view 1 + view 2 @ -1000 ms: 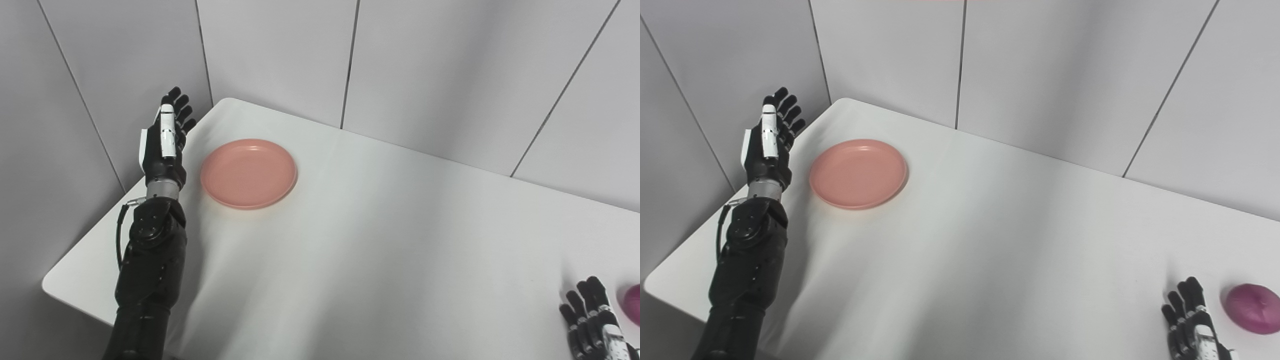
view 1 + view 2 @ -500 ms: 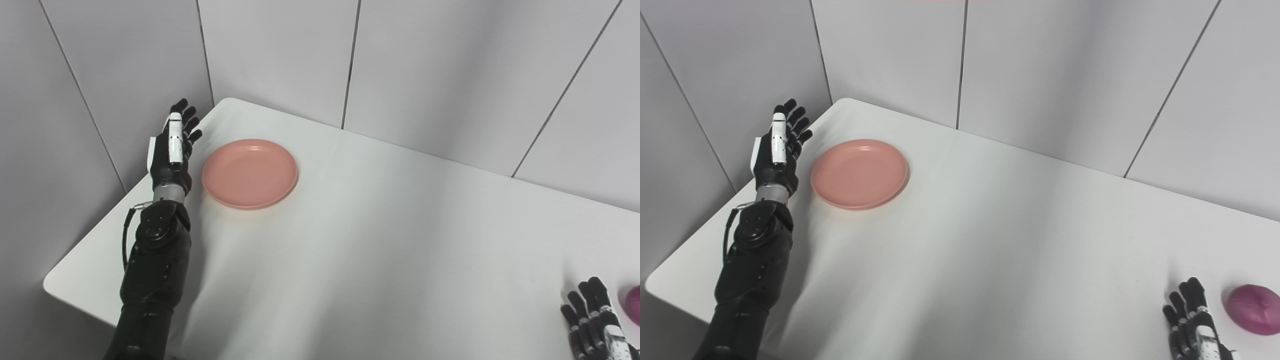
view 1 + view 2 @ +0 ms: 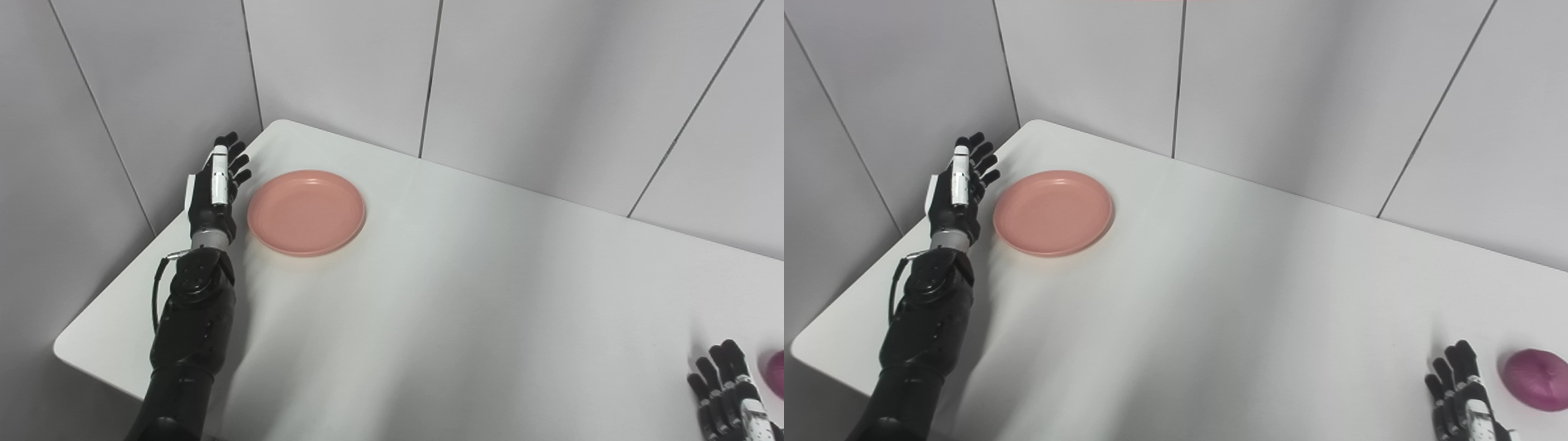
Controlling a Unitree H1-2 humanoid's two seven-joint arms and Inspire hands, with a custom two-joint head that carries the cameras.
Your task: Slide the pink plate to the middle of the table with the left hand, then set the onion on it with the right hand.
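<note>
Hovering just left of the pink plate (image 3: 305,212), the left hand (image 3: 214,193), edge-on, fingers (image 3: 237,164) straight and spread, grasping nothing, pointing toward the far left corner. Narrow gap between palm and plate rim; whether touching, cannot tell. Sitting flat and bare on the white surface (image 3: 465,294), that plate, far-left part, well away from the middle. Running back toward the near edge along the left side, the black forearm. Over at the near right corner, only partly in view at the bottom edge, the right hand (image 3: 1464,398), fingers loosely extended and apart, released, holding nothing. Lying just right of that hand, close beside but apart, the purple onion (image 3: 1535,378), resting on the surface. Standing behind it all, grey panelled walls (image 3: 343,67).
</note>
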